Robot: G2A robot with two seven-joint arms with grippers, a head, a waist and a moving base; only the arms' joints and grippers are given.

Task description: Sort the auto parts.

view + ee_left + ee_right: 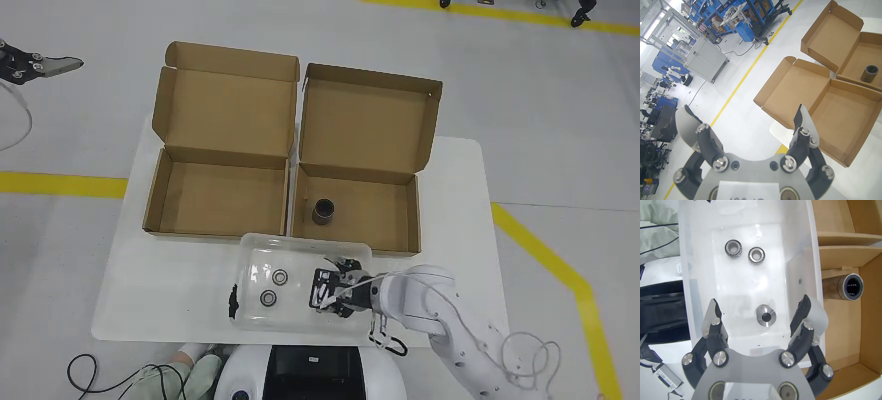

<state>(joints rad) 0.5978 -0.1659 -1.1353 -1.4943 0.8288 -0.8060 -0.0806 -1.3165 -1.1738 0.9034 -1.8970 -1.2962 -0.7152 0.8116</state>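
Observation:
A clear plastic tray [252,243] at the table's front holds two ring bearings [281,276] [268,297] and a silver sleeve [766,317]. My right gripper [335,285] hangs open above the tray, its fingers still short of the silver sleeve and not touching it [760,305]. The two ring bearings [733,248] [756,256] lie farther along the tray. A dark cylindrical bearing [323,211] [849,287] stands in the right cardboard box [400,225]. My left gripper [40,65] [743,111] is open and empty, off the table over the floor at far left.
The left cardboard box [215,195] [838,123] has nothing in it; both boxes have lids folded back. A small black scrap [232,300] lies by the tray's left end. Cables and pale cloth [190,370] sit below the table's front edge.

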